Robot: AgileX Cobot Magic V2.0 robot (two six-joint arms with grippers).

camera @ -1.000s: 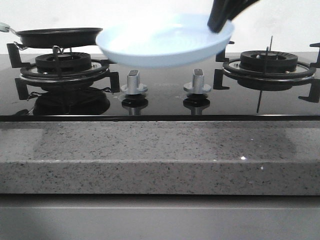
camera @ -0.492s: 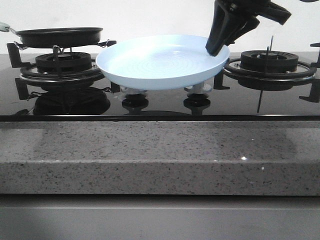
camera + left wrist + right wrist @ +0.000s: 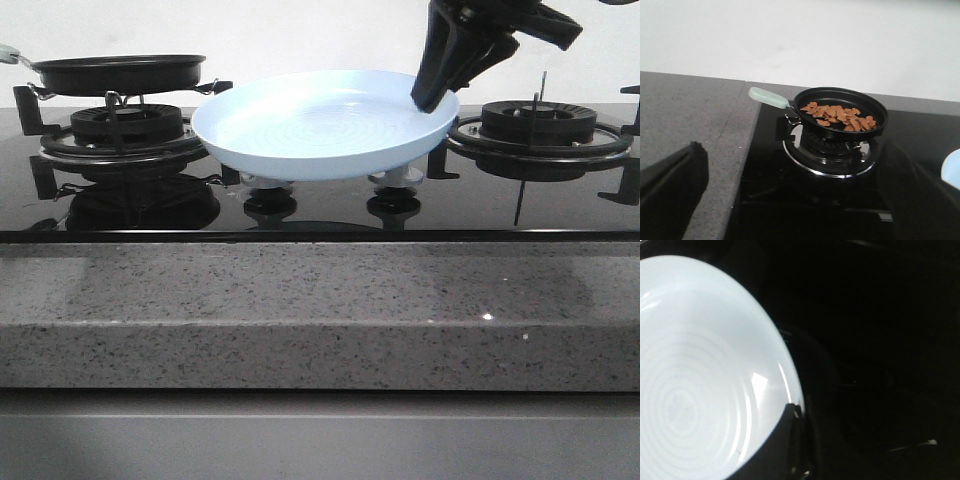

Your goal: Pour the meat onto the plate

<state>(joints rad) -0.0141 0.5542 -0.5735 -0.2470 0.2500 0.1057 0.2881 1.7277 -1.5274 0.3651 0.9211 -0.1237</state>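
Upper left of the front view: black pan [image 3: 118, 72] with meat [image 3: 837, 116], beside the plate [image 3: 320, 125]. Right gripper [image 3: 432, 95] clamped on plate rim. Left gripper [image 3: 790, 200] wide open, nearer the pan.

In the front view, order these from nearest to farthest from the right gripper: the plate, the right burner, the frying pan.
1. plate: the right gripper is at its right rim.
2. right burner: just right of that gripper.
3. frying pan: far left, on the left burner.
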